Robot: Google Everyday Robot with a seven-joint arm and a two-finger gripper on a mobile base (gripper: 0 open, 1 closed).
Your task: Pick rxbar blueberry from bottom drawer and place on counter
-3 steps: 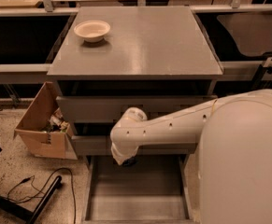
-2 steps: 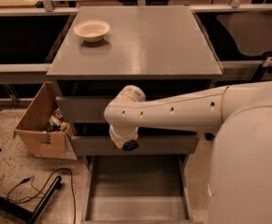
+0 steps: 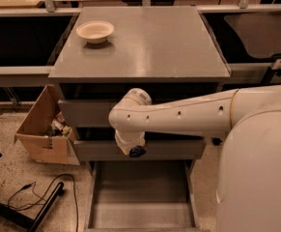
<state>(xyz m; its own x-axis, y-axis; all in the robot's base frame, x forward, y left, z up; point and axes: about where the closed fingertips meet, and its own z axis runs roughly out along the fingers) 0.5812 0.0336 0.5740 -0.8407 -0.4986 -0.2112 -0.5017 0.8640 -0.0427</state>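
In front of the middle drawer (image 3: 178, 150), above the open bottom drawer (image 3: 140, 211), your gripper (image 3: 137, 152) hung as a dark tip; whether it was spread or pinching, you could not tell. The snack bar could not be made out. A bowl (image 3: 95, 31) sat far left on the counter (image 3: 149, 42).

Counter (image 3: 154, 47), bowl (image 3: 95, 31) far-left, end effector (image 3: 136, 151) below

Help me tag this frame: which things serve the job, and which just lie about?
Job: bottom drawer, open; counter; gripper, hanging before the middle drawer front. The rxbar blueberry can't be made out.
Lying about: bowl on the counter; cardboard box.
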